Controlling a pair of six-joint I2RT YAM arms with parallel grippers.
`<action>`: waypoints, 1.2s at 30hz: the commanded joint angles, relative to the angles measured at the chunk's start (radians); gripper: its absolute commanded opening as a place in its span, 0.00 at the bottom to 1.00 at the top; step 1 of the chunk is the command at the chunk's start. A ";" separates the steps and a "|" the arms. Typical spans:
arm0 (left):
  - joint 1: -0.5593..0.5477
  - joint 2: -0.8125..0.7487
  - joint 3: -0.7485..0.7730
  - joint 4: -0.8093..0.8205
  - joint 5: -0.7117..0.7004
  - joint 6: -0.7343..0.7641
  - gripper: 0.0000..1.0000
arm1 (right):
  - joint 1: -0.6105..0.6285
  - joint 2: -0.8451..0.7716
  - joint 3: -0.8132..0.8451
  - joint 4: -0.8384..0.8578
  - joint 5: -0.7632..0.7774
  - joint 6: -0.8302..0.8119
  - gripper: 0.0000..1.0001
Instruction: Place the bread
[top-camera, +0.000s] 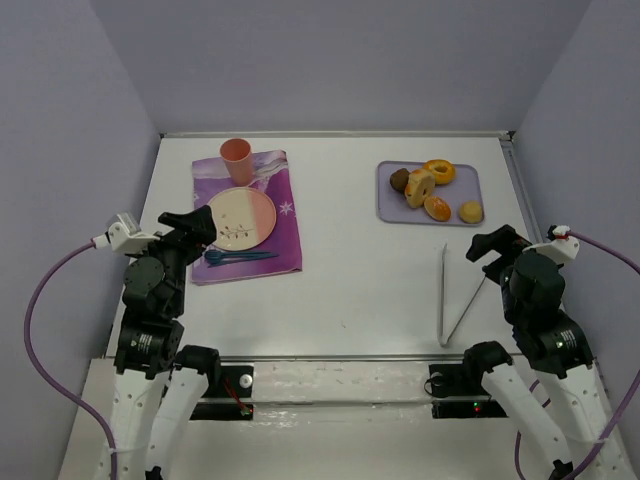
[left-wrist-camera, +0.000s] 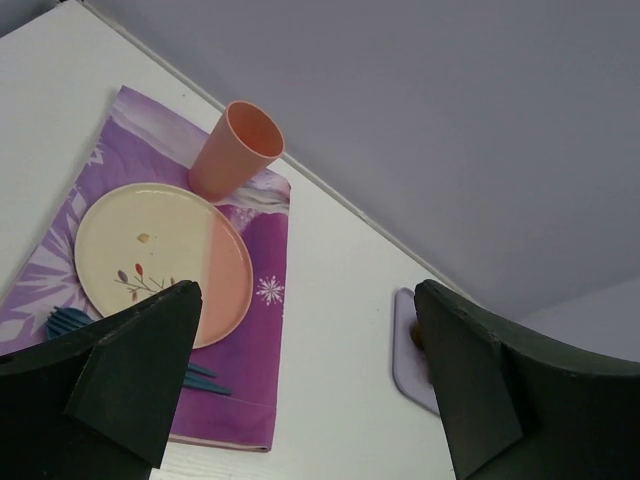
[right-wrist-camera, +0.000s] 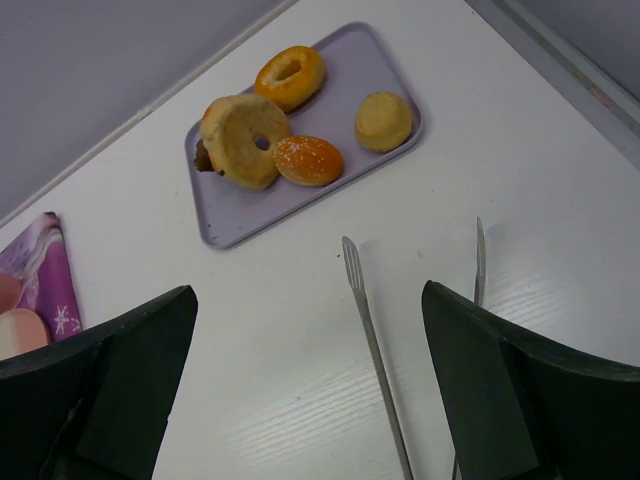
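Observation:
The bread (top-camera: 437, 207) is a small oval golden bun with a browned top. It lies on the lilac tray (top-camera: 455, 190) at the back right and also shows in the right wrist view (right-wrist-camera: 309, 160). The pink and cream plate (top-camera: 241, 217) lies on a purple placemat (top-camera: 285, 235) at the left. My right gripper (top-camera: 487, 250) is open and empty, near and right of the tray; in its wrist view the gripper (right-wrist-camera: 308, 295) is above bare table. My left gripper (top-camera: 195, 232) is open and empty at the plate's left edge; its wrist view (left-wrist-camera: 305, 300) confirms this.
On the tray are an orange ring donut (right-wrist-camera: 289, 76), a pale ring bagel (right-wrist-camera: 245, 140), a yellow round bun (right-wrist-camera: 384, 121) and a dark piece (top-camera: 399, 180). Metal tongs (top-camera: 455, 295) lie by the right gripper. A pink cup (top-camera: 237, 161) and blue cutlery (top-camera: 238, 257) are on the placemat.

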 joint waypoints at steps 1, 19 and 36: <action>-0.002 0.023 -0.005 0.015 -0.009 -0.016 0.99 | 0.001 -0.009 0.018 0.035 0.018 -0.018 1.00; -0.002 0.177 -0.054 0.113 0.043 0.056 0.99 | 0.001 0.514 0.027 -0.199 -0.350 0.079 1.00; -0.002 0.122 -0.093 0.153 0.026 0.076 0.99 | -0.011 0.733 0.039 -0.396 -0.288 0.133 0.96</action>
